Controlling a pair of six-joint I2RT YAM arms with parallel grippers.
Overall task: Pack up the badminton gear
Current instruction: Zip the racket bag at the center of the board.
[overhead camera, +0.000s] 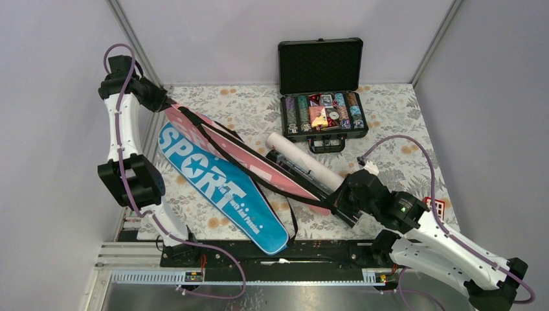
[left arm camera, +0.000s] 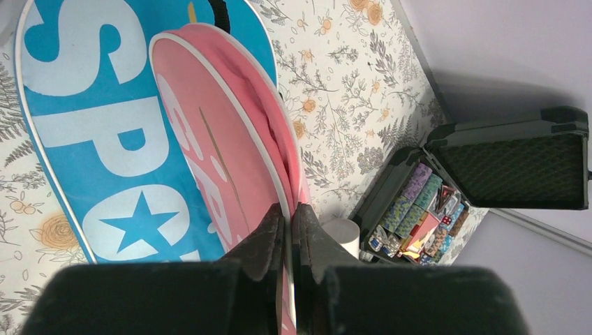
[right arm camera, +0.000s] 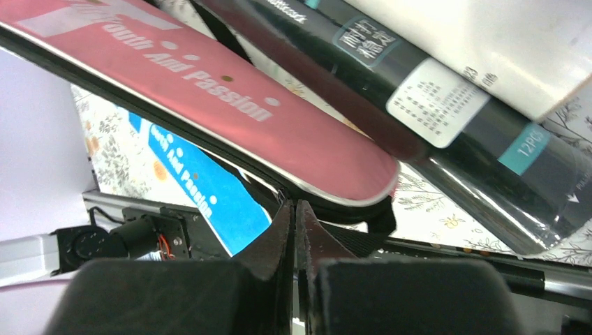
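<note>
A pink racket cover (overhead camera: 239,152) is held up slanted above a blue "SPORT" cover (overhead camera: 213,188) on the flowered table. My left gripper (left arm camera: 288,206) is shut on the white-piped edge of the pink cover (left arm camera: 209,139) at its wide end, seen at the back left in the top view (overhead camera: 163,103). My right gripper (right arm camera: 294,204) is shut, its tips at the black rim under the pink cover's narrow end (right arm camera: 209,91). I cannot tell if anything thin is pinched there. A white tube (overhead camera: 301,159) and a dark tube (right arm camera: 433,125) lie beside the pink cover.
An open black case of poker chips (overhead camera: 324,110) stands at the back centre, close behind the white tube. A small red block (overhead camera: 439,206) sits by the right edge. Grey walls close in on three sides, and a black strap (overhead camera: 294,217) loops off the pink cover.
</note>
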